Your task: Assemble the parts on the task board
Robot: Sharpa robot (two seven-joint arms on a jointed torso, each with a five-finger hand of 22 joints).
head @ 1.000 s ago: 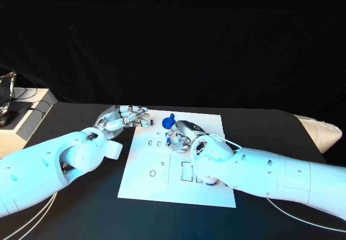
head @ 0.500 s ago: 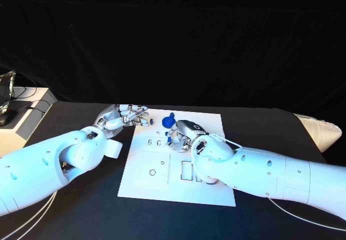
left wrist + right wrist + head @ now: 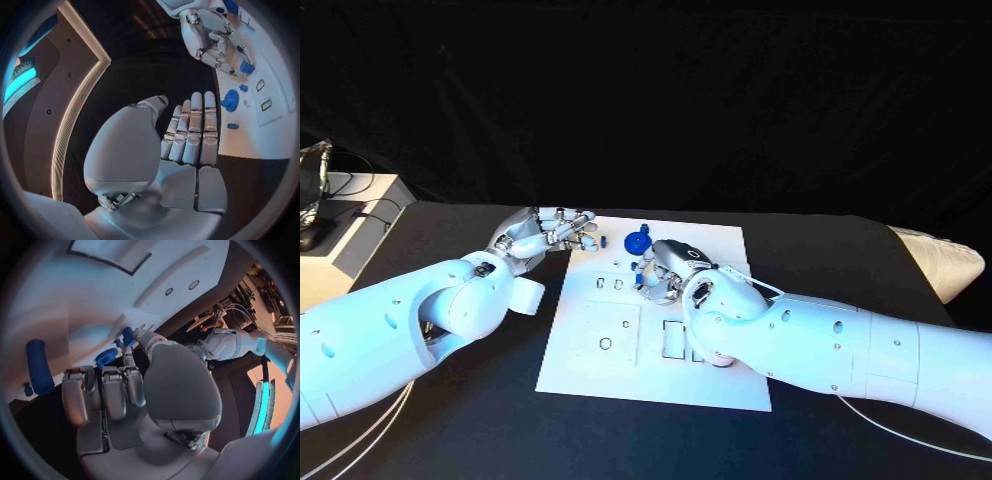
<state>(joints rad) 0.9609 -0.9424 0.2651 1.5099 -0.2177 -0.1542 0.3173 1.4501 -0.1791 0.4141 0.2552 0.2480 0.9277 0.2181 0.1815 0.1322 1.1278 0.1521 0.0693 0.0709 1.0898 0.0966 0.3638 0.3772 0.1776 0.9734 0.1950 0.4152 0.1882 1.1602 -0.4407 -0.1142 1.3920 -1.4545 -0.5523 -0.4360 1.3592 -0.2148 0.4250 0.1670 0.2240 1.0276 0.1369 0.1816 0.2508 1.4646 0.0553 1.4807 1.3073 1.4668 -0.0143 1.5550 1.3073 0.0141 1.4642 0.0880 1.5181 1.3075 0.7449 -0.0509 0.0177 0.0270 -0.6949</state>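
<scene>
The left robot hand (image 3: 187, 135) hovers flat at the task board's (image 3: 625, 350) edge, fingers straight and together, empty. The right robot hand (image 3: 664, 266) pinches a small blue part (image 3: 127, 336) above the board, beside a round blue part (image 3: 638, 242).

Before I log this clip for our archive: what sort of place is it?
Probably a robot test or demo booth: a black table against black drapes, a white task board with small blue parts, and cabled equipment beside it.

head: downward, far | wrists: close behind hands | shared: task board (image 3: 646, 330)
</scene>
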